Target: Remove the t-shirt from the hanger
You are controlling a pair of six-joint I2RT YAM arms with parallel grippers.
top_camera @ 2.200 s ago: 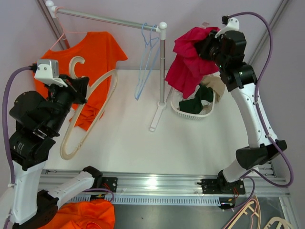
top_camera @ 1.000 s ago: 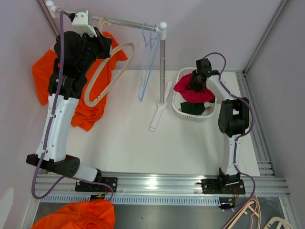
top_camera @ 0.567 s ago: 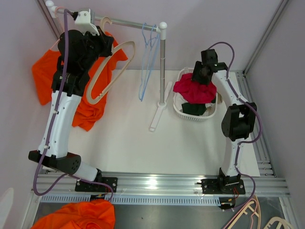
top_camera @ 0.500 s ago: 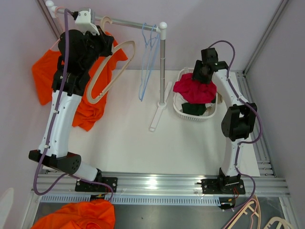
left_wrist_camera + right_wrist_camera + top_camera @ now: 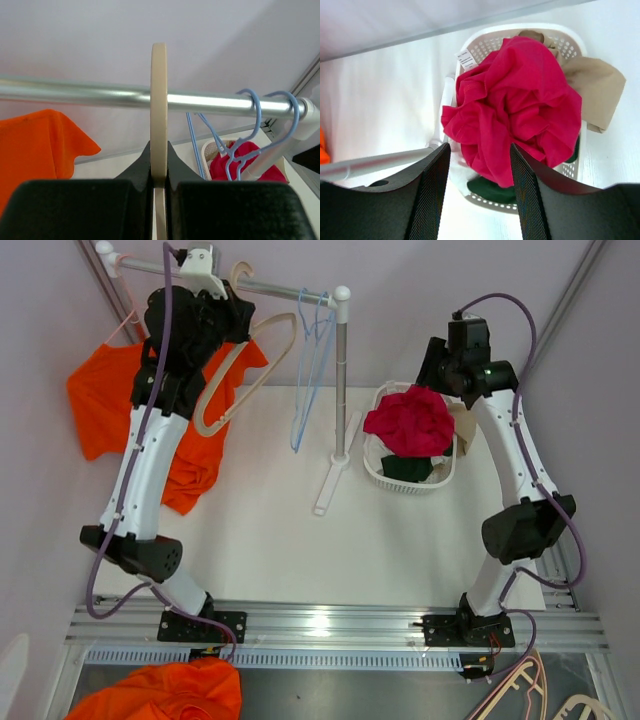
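My left gripper is shut on a bare cream hanger and holds its hook up at the metal rail. In the left wrist view the hanger stands edge-on between the jaws, crossing the rail. A red t-shirt lies crumpled on top in the white basket. My right gripper is open and empty above it. In the right wrist view the red t-shirt shows between the spread fingers. An orange t-shirt hangs from the rail's left end.
Two blue hangers hang at the rail's right end by the stand post. The basket also holds a beige garment and a dark green one. Orange cloth and spare hangers lie below the near edge.
My left arm has carried the cream hanger over to the rail. My right gripper has let go of the red t-shirt in the basket and drawn up and to the right.
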